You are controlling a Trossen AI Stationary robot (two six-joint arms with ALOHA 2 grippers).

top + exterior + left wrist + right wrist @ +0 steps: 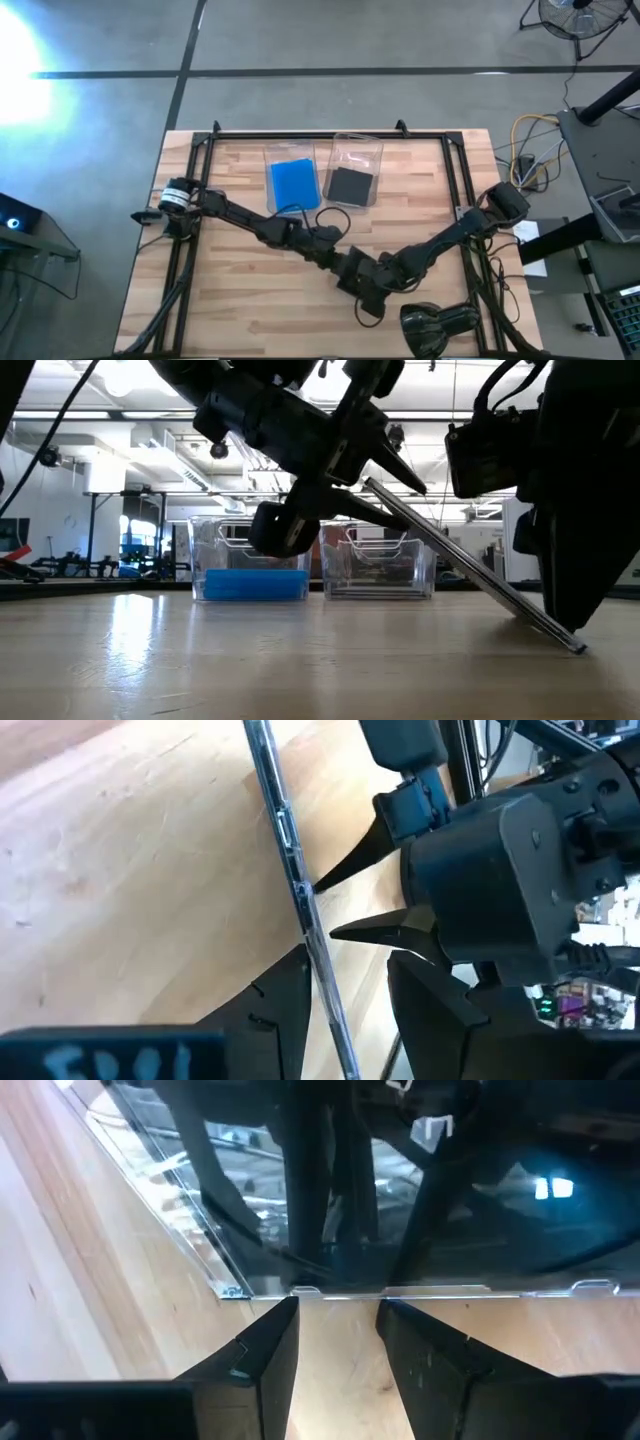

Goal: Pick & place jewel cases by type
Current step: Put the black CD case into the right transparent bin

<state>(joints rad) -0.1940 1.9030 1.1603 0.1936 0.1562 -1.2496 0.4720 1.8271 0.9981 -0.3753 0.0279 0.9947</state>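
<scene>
A dark jewel case (470,565) stands slanted between my two grippers near the table's middle front. Its lower edge (575,647) is on the wood and its upper end is raised toward the left. My left gripper (385,490) is part open around that upper end. My right gripper (338,1302) points steeply down at the lower edge, its fingers apart. Blue jewel cases (292,183) lie flat in the left clear tray (205,550). A dark case (350,185) lies flat in the right clear tray (425,560). My left gripper has the case's raised upper end (322,955) between its two parted fingers, not yet pinched. The fingers come slanting down from the table's left. The case is tilted, with only its lower edge on the table. My right gripper's two fingertips (285,1308) stand against the case's lower edge (335,1292), both on the same side of it. They come from above, pointing steeply down, with bare wood in the gap between them. Nothing is pinched.
The two clear trays stand side by side at the table's far middle. A black frame (330,135) runs round the table's far and side edges. A dark round device (430,322) sits at the near right edge. Bare wood lies to the near left.
</scene>
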